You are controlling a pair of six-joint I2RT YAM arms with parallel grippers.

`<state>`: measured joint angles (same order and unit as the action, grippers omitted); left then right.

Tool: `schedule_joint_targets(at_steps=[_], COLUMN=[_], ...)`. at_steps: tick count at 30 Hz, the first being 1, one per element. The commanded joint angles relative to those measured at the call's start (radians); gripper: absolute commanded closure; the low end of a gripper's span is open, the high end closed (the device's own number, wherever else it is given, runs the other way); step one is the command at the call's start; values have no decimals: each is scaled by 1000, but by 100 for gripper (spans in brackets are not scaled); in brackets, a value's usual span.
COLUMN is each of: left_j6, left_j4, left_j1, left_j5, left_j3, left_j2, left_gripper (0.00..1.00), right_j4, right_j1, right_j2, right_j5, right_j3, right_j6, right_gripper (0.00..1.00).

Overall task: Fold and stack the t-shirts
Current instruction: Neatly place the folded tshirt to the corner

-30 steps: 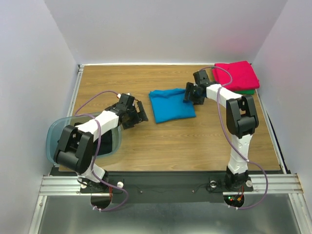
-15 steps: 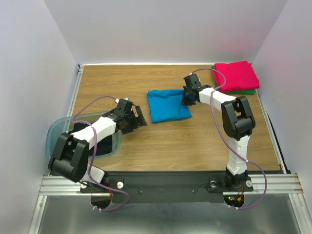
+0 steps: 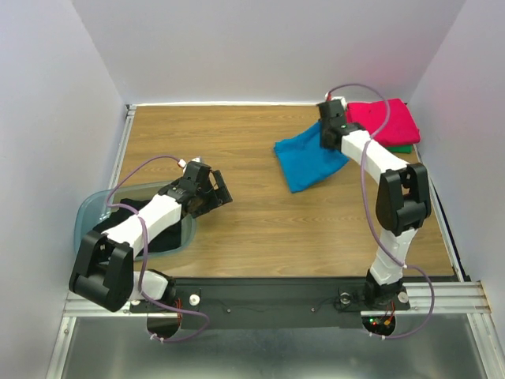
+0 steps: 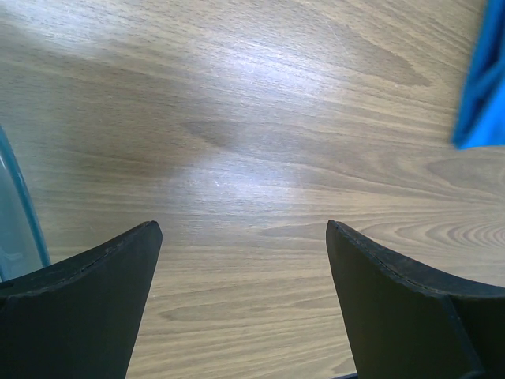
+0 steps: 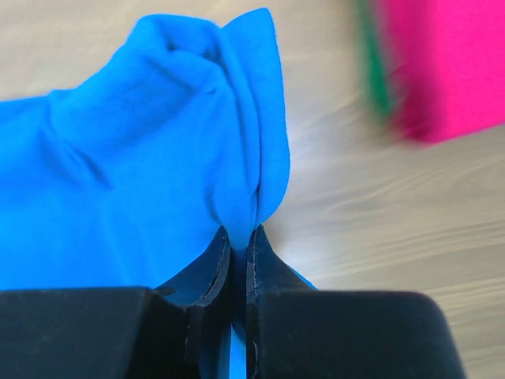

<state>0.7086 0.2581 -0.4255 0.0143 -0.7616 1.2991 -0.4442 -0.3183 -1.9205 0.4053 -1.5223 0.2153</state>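
Right gripper (image 5: 237, 233) pinches an edge of the blue t-shirt (image 3: 309, 162) beside the red-pink t-shirt (image 3: 383, 122), far right
Likely gripped for lifting onto that stack; left gripper (image 4: 242, 229) gapes empty by the bin (image 3: 81, 219)

Open tabletop (image 3: 260, 217) across the middle; blue shirt (image 3: 306, 163) and red-pink shirt (image 3: 400, 126) far right, bin (image 3: 87, 215) near left.

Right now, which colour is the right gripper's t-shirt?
The t-shirt is bright blue; clearest in right wrist view.
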Motion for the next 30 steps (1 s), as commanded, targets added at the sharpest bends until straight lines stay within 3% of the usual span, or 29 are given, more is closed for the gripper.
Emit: schedule_joint_targets(at_steps=[1, 8, 16, 30], left_j6=[-15, -14, -37, -46], left_j4=[47, 27, 10, -6], left_j1=[1, 2, 2, 4], left_j5=[-60, -48, -20, 9], left_j3=[-15, -41, -93, -97], left_j2=[-23, 3, 88, 120], left_gripper=[2, 2, 2, 2], right_j4=[24, 22, 13, 10], right_j1=[94, 176, 288, 315], right_j2=[61, 43, 44, 14], right_j5=[103, 58, -8, -29], right_j3=[-136, -271, -384, -559], right_j6=[-194, -376, -412, -367], right_gripper=[100, 99, 100, 100])
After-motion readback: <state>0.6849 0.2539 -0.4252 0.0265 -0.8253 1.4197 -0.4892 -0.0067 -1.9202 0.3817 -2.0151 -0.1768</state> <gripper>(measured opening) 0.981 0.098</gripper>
